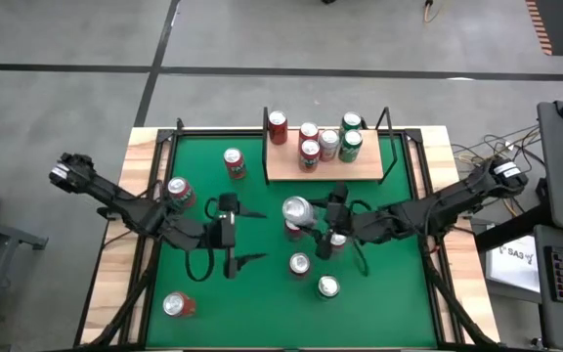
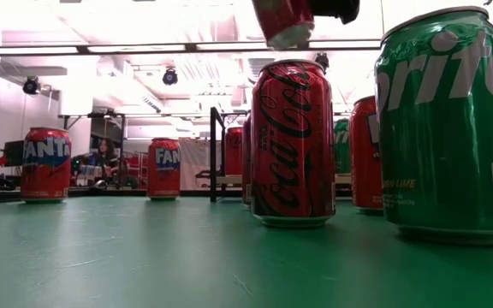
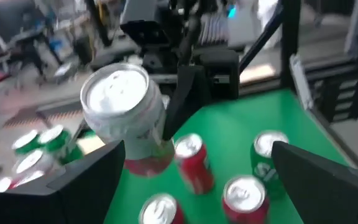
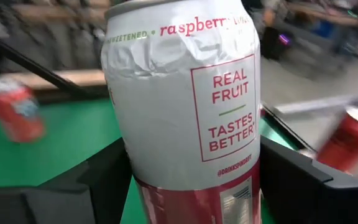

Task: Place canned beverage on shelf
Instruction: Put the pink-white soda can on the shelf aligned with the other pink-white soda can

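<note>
The canned beverage (image 1: 297,209), white above and red below with a silver top, hangs above the middle of the green table. My right gripper (image 1: 309,221), reaching in from the right, is shut on it. The can fills the right wrist view (image 4: 185,93). In the low view its bottom (image 2: 285,24) hangs above the standing cans. My left gripper (image 1: 260,235) stands open to the can's left, pointing at it, with nothing between its fingers (image 3: 86,180). The tan wooden shelf (image 1: 369,168) with black uprights stands at the far edge and bears several cans. My right gripper pinches the can's side wall (image 4: 151,186), low on the body where white meets red, between its two fingers (image 4: 303,180). The fingers come in about level from the table's right. The can is lifted clear of the table and slightly tilted, its top up.
Loose cans stand on the felt: two Fanta cans (image 1: 234,161) (image 1: 179,193) at the far left, one (image 1: 178,305) near the front left, several (image 1: 299,264) (image 1: 328,286) below and in front of the held can. A wooden frame (image 1: 145,147) borders the table.
</note>
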Controlling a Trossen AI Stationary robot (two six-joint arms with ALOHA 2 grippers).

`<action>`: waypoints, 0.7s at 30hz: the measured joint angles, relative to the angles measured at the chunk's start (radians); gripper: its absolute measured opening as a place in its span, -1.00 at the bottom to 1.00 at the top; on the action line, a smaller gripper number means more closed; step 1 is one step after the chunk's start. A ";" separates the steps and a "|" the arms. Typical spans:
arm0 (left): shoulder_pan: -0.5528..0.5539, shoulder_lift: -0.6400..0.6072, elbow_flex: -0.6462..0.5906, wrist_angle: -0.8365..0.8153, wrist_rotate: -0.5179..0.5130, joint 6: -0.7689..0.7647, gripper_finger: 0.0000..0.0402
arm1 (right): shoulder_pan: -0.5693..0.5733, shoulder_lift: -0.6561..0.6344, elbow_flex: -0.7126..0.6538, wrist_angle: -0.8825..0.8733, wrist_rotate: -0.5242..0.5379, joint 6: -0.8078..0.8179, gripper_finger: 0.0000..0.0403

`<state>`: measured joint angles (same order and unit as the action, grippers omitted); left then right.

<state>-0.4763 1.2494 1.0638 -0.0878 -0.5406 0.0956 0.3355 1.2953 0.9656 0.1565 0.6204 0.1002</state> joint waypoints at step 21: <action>0.028 0.113 -0.179 0.480 0.009 0.055 0.94 | -0.002 0.134 -0.099 0.579 -0.315 -0.232 0.41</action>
<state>-0.4488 1.3626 0.8848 0.3919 -0.5316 0.1506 0.3340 1.4292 0.8669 0.7356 0.3050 -0.1318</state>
